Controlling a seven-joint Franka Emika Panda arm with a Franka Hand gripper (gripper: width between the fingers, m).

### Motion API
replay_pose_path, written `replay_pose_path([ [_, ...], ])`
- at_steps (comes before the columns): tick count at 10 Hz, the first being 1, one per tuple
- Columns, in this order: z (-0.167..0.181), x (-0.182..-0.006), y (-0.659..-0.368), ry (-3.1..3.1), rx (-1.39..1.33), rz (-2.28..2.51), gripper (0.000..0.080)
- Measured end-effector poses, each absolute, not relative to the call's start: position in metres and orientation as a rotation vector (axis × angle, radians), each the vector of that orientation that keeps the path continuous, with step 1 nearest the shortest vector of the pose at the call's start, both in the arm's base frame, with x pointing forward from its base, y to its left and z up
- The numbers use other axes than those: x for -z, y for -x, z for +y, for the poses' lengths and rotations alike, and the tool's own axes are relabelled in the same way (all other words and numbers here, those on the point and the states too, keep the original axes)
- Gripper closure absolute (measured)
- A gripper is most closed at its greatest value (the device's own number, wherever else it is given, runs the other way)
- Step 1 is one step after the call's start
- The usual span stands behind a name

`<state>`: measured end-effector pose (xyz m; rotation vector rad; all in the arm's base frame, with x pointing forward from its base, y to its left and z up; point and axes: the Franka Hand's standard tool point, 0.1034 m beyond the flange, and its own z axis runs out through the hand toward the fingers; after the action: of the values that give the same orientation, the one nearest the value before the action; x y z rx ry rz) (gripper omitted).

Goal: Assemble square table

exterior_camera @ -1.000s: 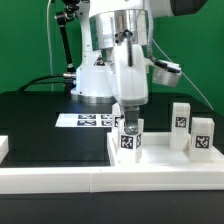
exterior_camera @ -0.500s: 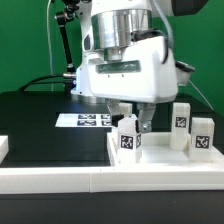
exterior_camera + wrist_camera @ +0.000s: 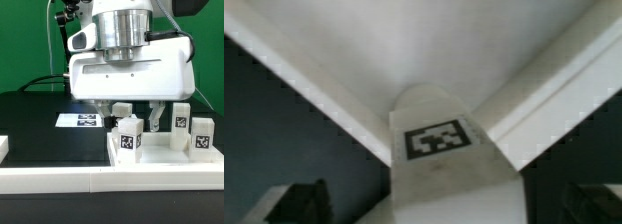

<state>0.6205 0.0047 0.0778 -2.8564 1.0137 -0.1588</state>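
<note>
The hand [image 3: 137,118] hangs low over the square tabletop piece's corner, its fingers [image 3: 157,120] spread wide apart with nothing gripped between them yet, straddling a small white leg block [image 3: 127,138] that stands upright with its black-and-white tag facing out. In the wrist view the same leg block [image 3: 441,145] sits right between the two dark fingertips [image 3: 303,200], inside the angle where two raised white rims meet. Two more leg blocks [image 3: 181,128] stand further toward the exterior view's right of that first one, near each other. The marker board [image 3: 82,121] lies flat on the black tabletop [image 3: 35,120], beyond the leg block toward the exterior view's left. I'd worry most about a finger coming down on top of the block instead of beside it, since the gap looks tight; that would tip it over or shove it against the rim. If the hand closes off centre, the block could twist in the grip and later go in crooked. A careless lift might also brush the neighbouring blocks and knock them down.
</note>
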Motion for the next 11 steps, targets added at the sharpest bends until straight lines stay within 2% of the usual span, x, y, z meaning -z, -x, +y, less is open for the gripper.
replay_pose_path([
  [3, 0.0038, -0.0776, -0.6204, 2.994, 0.183, 0.689, 0.015],
  [5, 0.0027, -0.0774, -0.6204, 3.009, 0.19, 0.641, 0.0155],
  [7, 0.0027, -0.0774, -0.6204, 3.001, 0.189, 0.671, 0.0508],
  [11, 0.0028, -0.0774, -0.6204, 2.903, 0.178, 0.976, 0.0511],
])
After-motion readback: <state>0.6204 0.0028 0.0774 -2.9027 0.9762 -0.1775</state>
